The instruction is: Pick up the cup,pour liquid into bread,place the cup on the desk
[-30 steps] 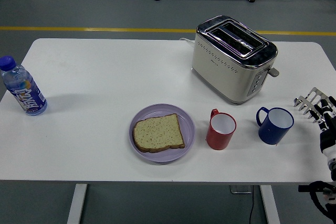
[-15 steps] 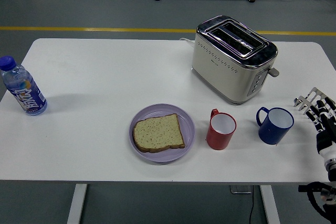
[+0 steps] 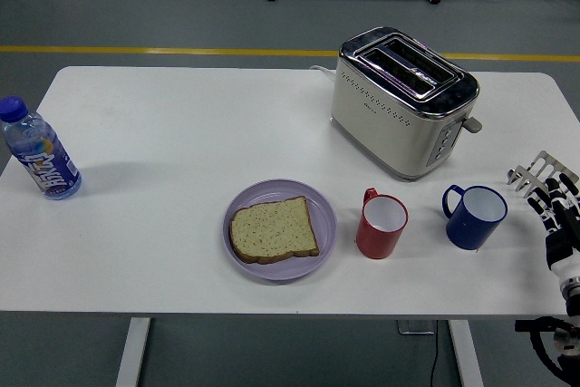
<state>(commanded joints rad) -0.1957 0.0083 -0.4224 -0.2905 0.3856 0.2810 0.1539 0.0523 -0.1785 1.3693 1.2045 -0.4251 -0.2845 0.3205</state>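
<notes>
The right hand [image 3: 549,198] hovers at the counter's [image 3: 163,124] right edge, fingers [image 3: 536,172] spread and empty, at three o'clock from the blue cup [image 3: 475,217].

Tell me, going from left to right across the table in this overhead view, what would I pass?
Water bottle → purple plate holding a slice of bread → red cup → blue cup → metal rack → the robot's right hand, fingers spread.

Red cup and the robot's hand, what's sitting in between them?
In the head view, the blue cup stands between the red cup and the right hand. Otherwise only a metal rack and bare white table show there.
</notes>
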